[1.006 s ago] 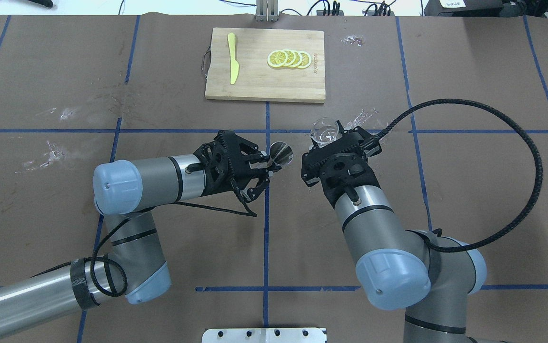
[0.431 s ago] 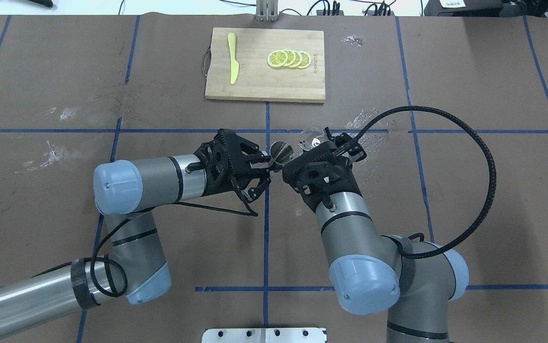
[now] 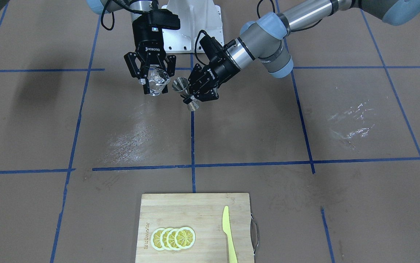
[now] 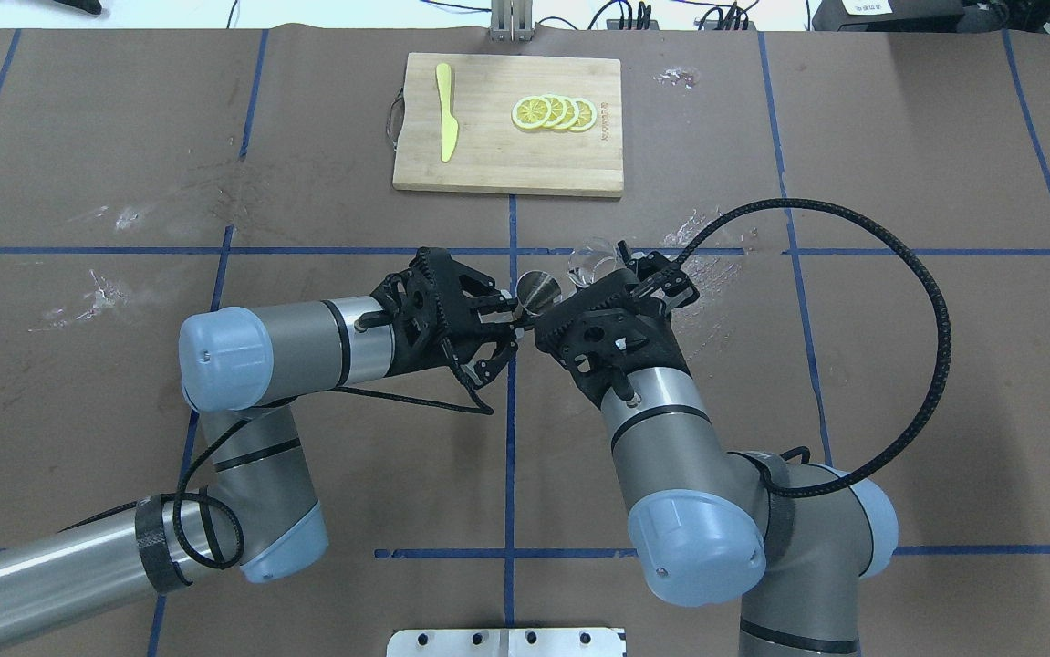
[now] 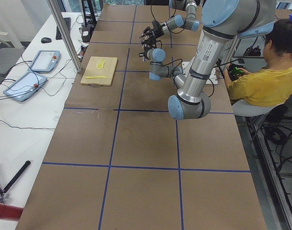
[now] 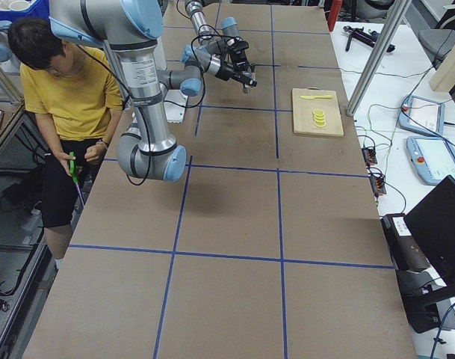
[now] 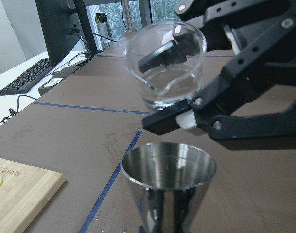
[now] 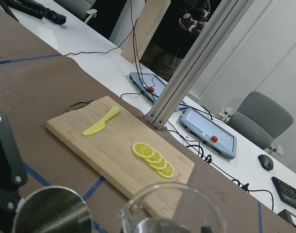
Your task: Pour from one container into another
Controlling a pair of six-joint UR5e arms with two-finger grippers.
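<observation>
My right gripper [image 4: 599, 270] is shut on the small clear glass [image 4: 590, 259], holding it above the table and tipped toward the jigger. The glass [image 7: 165, 73] hangs just above and behind the jigger's rim in the left wrist view, spout facing down; it seems to hold some clear liquid. My left gripper [image 4: 523, 310] is shut on the waist of the silver metal jigger [image 4: 540, 290], which stands upright in the air with its open cone up. From the front, the glass [image 3: 157, 81] sits close beside the jigger [image 3: 179, 85], with the right gripper [image 3: 154, 84] around the glass.
A wooden cutting board [image 4: 506, 160] lies at the far middle with lemon slices [image 4: 554, 112] and a yellow knife [image 4: 445, 109] on it. Shiny smears mark the brown mat [image 4: 698, 228]. An operator in yellow [image 5: 265, 72] sits behind the robot.
My right arm moved a little left and brought the glass closer to the jigger. The left arm and jigger stayed put.
</observation>
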